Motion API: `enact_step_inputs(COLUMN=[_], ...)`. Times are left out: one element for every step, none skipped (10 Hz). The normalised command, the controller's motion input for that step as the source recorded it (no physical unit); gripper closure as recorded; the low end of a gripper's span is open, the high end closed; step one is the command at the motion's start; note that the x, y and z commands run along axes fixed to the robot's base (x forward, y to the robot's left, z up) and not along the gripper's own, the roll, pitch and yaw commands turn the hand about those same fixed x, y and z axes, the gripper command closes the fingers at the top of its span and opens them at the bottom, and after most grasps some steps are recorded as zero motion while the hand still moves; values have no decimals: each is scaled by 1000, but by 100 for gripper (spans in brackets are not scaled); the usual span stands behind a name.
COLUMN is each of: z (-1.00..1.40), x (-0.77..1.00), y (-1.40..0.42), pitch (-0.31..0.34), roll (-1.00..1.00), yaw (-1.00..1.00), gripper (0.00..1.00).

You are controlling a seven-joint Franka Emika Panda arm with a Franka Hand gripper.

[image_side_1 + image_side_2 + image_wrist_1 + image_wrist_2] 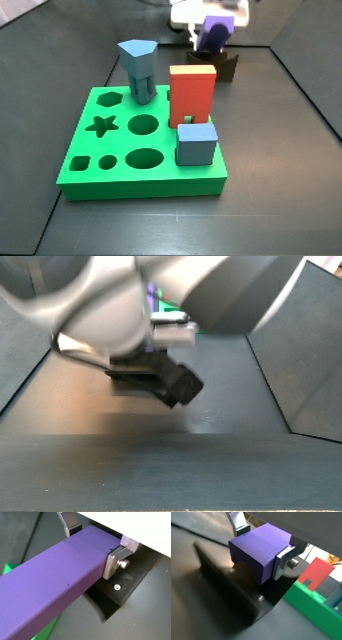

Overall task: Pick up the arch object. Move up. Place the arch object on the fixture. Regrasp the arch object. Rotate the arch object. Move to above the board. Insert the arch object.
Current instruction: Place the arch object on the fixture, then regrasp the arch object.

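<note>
The gripper point(93, 543) clamps the purple arch object point(57, 587) between its silver fingers point(117, 558), holding it tilted just over the dark fixture point(227, 68) behind the green board point(140, 143). On the board stand a blue-grey pentagon column point(136, 70), a red-orange block point(193, 93) and a small blue block point(195, 143). In a side view the arm's blurred body hides most of the scene.

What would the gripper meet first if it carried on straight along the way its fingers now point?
Probably the fixture: the gripper, shut on the arch object, sits just above that dark bracket in a wrist view. Depth is unclear.
</note>
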Motion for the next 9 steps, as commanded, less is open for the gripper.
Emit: enact_step_inputs(z=[-986, -670, -557, -502, -502, -167, 0, 1000, 1000], x=[187, 136, 115, 81, 75, 0, 0, 0, 0], y=[110, 85, 71, 55, 49, -500, 0, 0, -2], pitch=[-31, -29, -26, -20, -18, 0, 0, 31, 32], roll=[-192, -149, -135, -99, -98, 0, 0, 12, 14], yaw=[-86, -60, -50, -32, -25, 0, 0, 4, 5], gripper=[100, 100, 100, 100, 100, 100, 0, 0, 0])
